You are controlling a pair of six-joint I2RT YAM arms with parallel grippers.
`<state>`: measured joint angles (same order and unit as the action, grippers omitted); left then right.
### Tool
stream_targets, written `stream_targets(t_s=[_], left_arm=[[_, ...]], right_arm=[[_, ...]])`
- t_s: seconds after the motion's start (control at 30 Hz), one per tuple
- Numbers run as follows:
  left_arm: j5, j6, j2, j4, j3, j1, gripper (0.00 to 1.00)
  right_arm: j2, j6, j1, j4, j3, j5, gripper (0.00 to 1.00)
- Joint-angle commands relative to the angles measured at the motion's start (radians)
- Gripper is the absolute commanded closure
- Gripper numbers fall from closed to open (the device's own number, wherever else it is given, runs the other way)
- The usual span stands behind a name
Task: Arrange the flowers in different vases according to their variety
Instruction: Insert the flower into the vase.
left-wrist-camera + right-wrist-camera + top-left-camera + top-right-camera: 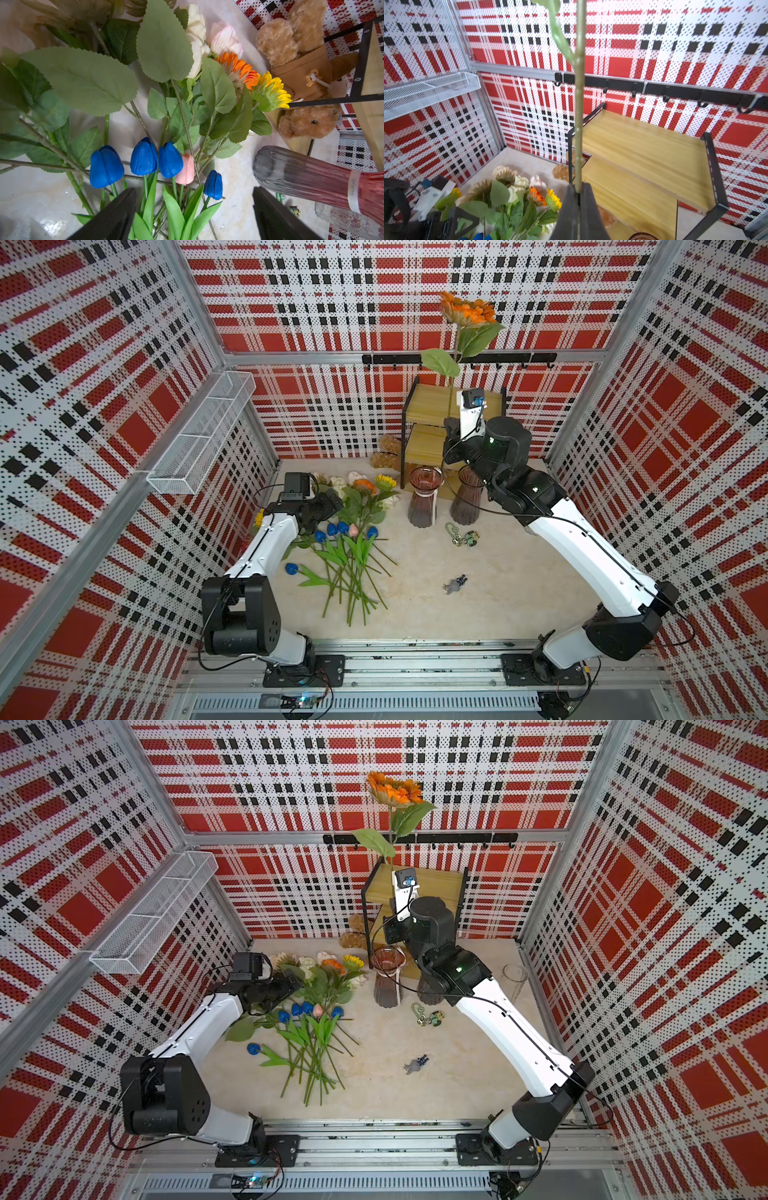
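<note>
Loosely, smooth blue tulips (143, 156) lie near a ribbed, flared pinkish vase (422, 506).

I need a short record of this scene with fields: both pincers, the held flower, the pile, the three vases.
right pincer: shut on the stem of the orange sunflower, held upright
left pincer: open over the flower pile, holding nothing
flower pile: lies on table; sunflowers, roses, blue tulips, one pink tulip
pinkish vase: upright, empty
brownish vase: upright, partly hidden by right arm
clear cylinder: upright, empty
</note>
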<state>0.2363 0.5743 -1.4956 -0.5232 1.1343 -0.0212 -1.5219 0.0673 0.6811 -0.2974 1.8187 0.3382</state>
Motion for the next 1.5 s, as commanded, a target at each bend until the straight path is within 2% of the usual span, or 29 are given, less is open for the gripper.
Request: stream_targets(t_s=[0.0, 0.33, 0.67, 0.9, 1.03, 1.1, 1.2, 1.47], left_arm=[[0.015, -0.012, -0.019, 0.029, 0.012, -0.003, 0.08], [0.038, 0.012, -0.053, 0.077, -0.004, 0.005, 0.13], [0.042, 0.021, -0.114, 0.106, 0.001, 0.015, 0.14], [0.054, 0.035, -0.184, 0.133, 0.034, 0.029, 0.19], [0.058, 0.042, -0.234, 0.152, 0.065, 0.036, 0.25], [0.071, 0.047, -0.261, 0.159, 0.080, 0.037, 0.30], [0.078, 0.054, -0.282, 0.159, 0.099, 0.048, 0.38], [0.064, 0.064, -0.301, 0.161, 0.104, 0.085, 0.42]], right_arm=[[-0.009, 0.007, -0.029, 0.083, -0.003, -0.008, 1.00], [-0.096, 0.074, -0.108, 0.228, -0.109, -0.166, 1.00], [-0.164, 0.157, -0.124, 0.239, -0.185, -0.232, 1.00], [-0.193, 0.149, -0.124, 0.158, -0.186, -0.236, 0.42], [-0.169, 0.146, -0.124, 0.142, -0.204, -0.208, 0.19], [-0.143, 0.150, -0.124, 0.125, -0.214, -0.184, 0.14], [-0.093, 0.150, -0.124, 0.118, -0.252, -0.162, 0.11], [0.013, 0.166, -0.124, 0.114, -0.353, -0.148, 0.09]])
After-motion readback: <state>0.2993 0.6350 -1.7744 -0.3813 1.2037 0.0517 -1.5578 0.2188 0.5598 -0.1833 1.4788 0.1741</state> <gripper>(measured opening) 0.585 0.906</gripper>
